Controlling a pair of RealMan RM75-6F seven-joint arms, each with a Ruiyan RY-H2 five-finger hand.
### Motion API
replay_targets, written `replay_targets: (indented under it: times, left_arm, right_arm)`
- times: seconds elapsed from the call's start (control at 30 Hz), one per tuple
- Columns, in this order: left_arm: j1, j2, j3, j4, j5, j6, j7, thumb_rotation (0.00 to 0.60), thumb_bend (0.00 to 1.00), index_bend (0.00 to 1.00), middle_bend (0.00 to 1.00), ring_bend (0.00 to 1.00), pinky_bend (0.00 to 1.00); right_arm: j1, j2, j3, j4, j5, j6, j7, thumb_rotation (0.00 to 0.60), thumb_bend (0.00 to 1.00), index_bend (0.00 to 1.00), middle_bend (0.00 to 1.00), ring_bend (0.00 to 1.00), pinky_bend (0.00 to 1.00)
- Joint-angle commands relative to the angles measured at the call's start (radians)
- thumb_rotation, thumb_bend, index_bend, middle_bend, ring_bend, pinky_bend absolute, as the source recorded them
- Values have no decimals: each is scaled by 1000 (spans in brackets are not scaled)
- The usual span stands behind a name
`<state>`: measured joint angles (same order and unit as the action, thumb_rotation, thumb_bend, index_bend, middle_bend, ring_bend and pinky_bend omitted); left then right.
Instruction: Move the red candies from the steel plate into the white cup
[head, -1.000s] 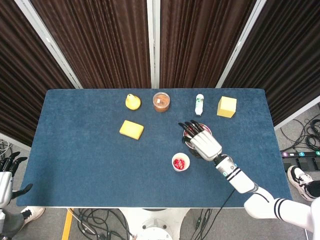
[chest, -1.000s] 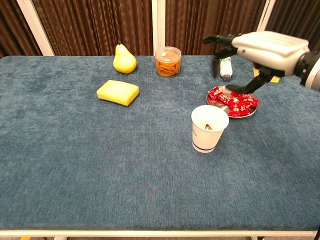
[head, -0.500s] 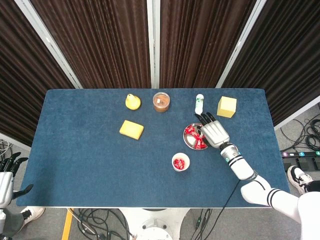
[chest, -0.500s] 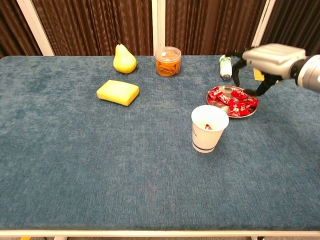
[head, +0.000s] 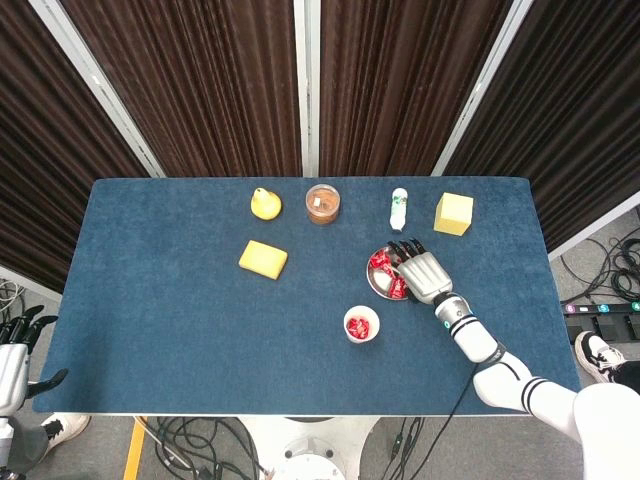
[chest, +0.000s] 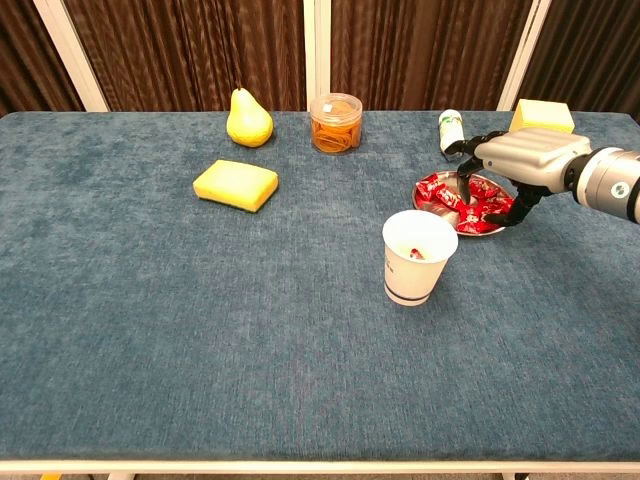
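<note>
The steel plate (head: 377, 282) (chest: 428, 204) lies right of the table's middle with several red candies (head: 380, 262) (chest: 440, 192) heaped on it. My right hand (head: 421, 273) (chest: 520, 158) is low over the plate's right side. Its fingers (chest: 467, 182) are spread and curve down onto the candies, and the thumb sits at the plate's near right rim. I see nothing lifted in it. The white cup (head: 361, 325) (chest: 418, 258) stands upright just in front of the plate, with red candy (chest: 416, 254) inside. My left hand (head: 15, 350) hangs off the table's near left corner, fingers apart and empty.
Along the back stand a yellow pear (head: 265, 204) (chest: 249, 117), a jar with orange contents (head: 322, 203) (chest: 336, 122), a small white bottle (head: 399, 209) (chest: 451, 133) and a yellow block (head: 453, 213) (chest: 542, 115). A yellow sponge (head: 263, 259) (chest: 235, 184) lies left of the middle.
My right hand drew back to the right from high above the plate, then came down until its fingers reached the candies. Cup, plate and left hand have stayed put.
</note>
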<state>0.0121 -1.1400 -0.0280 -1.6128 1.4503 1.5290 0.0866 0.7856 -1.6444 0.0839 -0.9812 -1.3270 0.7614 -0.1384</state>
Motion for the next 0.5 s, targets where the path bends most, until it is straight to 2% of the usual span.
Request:
replay_targets:
  times: [0.03, 0.5]
  left_arm:
    - [2, -1, 0, 3, -3, 1, -2, 600, 89, 306, 236, 215, 219]
    - [6, -5, 2, 15, -4, 2, -12, 600, 90, 306, 236, 215, 219]
  right_arm:
    - [7, -20, 2, 22, 3, -13, -1, 600, 228, 401, 0, 0, 0]
    - [21, -67, 7, 88, -14, -18, 19, 600, 228, 400, 3, 0, 0]
